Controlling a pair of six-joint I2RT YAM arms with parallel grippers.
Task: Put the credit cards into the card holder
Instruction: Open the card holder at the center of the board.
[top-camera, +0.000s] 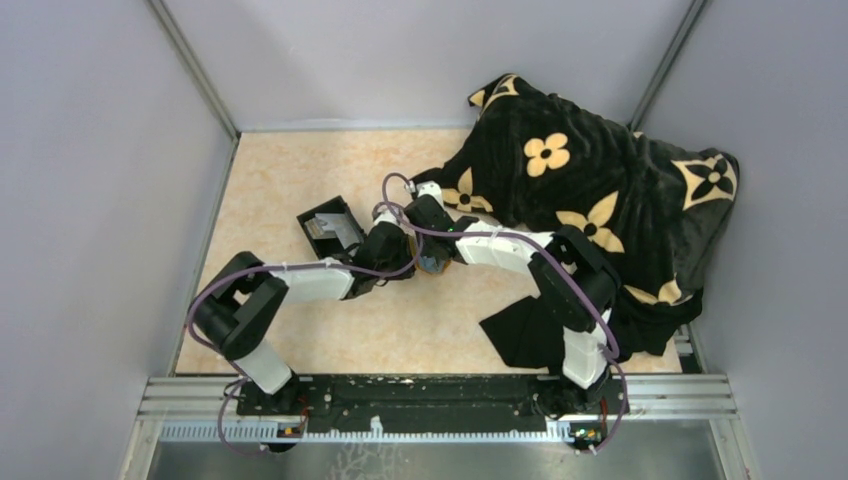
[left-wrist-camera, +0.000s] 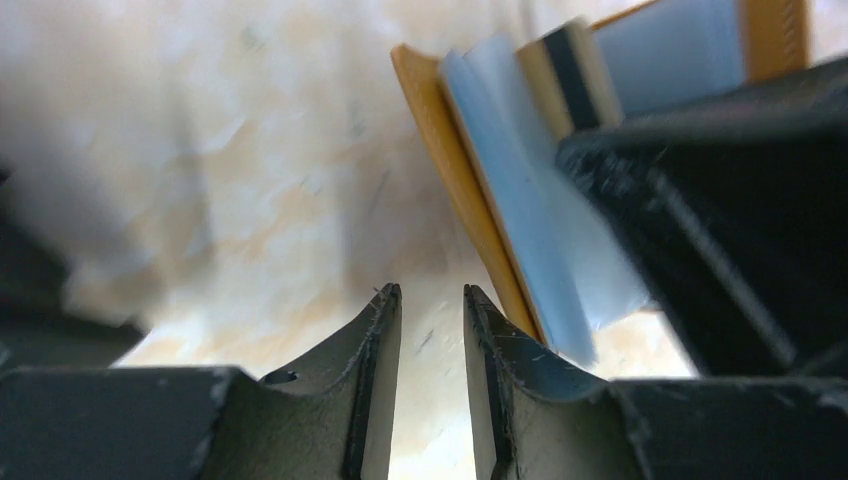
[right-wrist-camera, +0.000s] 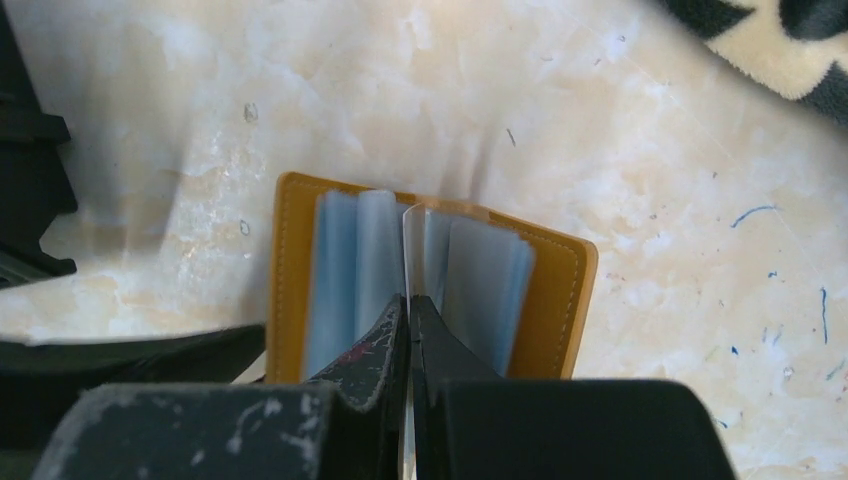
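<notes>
Marble-patterned table (top-camera: 270, 170) with an opened card holder (right-wrist-camera: 285, 270) at its centre, between the two arms.

Grey walls close the table at 9, 12 and 3 o'clock. A black blanket (top-camera: 600, 170) covers the 1-to-4 o'clock part; its tan flower and star motifs are the only markings that can be made out. Bare surface runs from 6 round to 11 o'clock. A black open box (top-camera: 322, 207) sits at 10 o'clock of centre, just beside the wrists. The orange-tan card holder is spread open, its clear bluish pockets fanned up. A tan credit card (left-wrist-camera: 565, 70) with a dark stripe stands among them. The right gripper (right-wrist-camera: 408, 310) is pinched tight on one clear pocket leaf. The left gripper (left-wrist-camera: 432, 300) stands partly apart and holds nothing, with the holder's edge just beside it at 1 o'clock.
</notes>
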